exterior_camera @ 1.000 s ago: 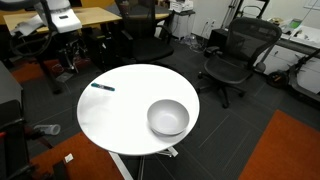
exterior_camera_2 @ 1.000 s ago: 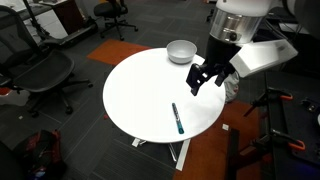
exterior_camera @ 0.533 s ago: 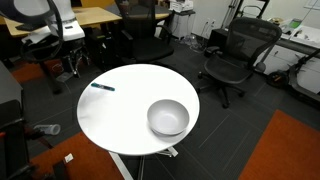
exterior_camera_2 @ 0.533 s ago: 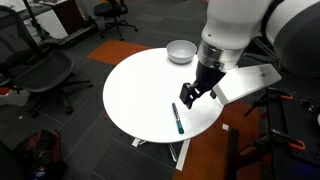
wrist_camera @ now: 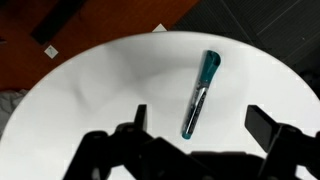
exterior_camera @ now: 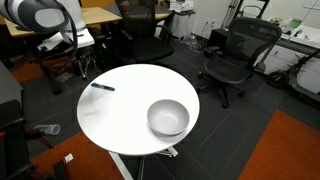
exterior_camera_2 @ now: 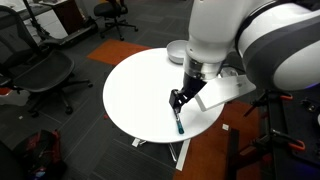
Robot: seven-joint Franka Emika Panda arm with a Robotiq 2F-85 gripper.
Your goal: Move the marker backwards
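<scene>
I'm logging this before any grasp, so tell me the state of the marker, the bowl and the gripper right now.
Marker: lying flat on the white table, not gripped.
White bowl: upright, empty.
Gripper: open, fingers spread, above the marker.

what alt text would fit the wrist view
A dark marker with a teal end lies on the round white table, between the two spread fingers of the open pincer. Dark floor shows past the table's edge.

The marker [exterior_camera: 102, 87] lies on the table [exterior_camera: 115, 120], bowl [exterior_camera: 168, 118] well apart.
</scene>
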